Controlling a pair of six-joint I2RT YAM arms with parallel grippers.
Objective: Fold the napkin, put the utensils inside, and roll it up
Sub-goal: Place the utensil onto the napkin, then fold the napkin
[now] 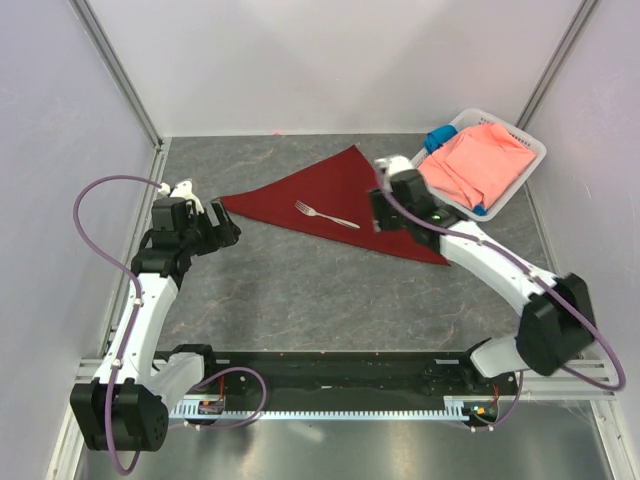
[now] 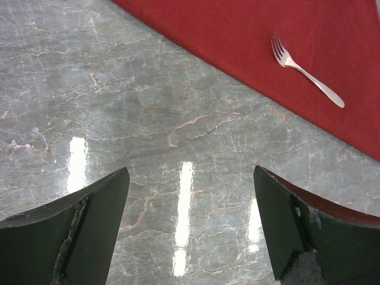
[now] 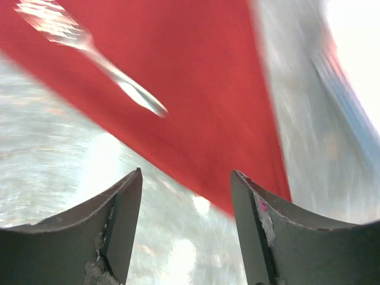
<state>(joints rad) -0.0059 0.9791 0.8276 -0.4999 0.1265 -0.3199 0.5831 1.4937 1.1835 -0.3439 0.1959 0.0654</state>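
Napkin (image 1: 340, 190), soft, limp: we are favouring a corner pinch. Fork (image 1: 328, 216), thin, slippery, lying on napkin. Gaping wide, empty: left gripper (image 2: 190, 178), right gripper (image 3: 185, 175).

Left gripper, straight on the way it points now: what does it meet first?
Probably bare table, short of the napkin's edge; nothing lies before the left gripper. Depth unclear.

Open tabletop (image 1: 300, 290) in front of napkin (image 1: 340, 188), basket (image 1: 533, 143) blocking far right corner, walls (image 1: 60, 120) either side
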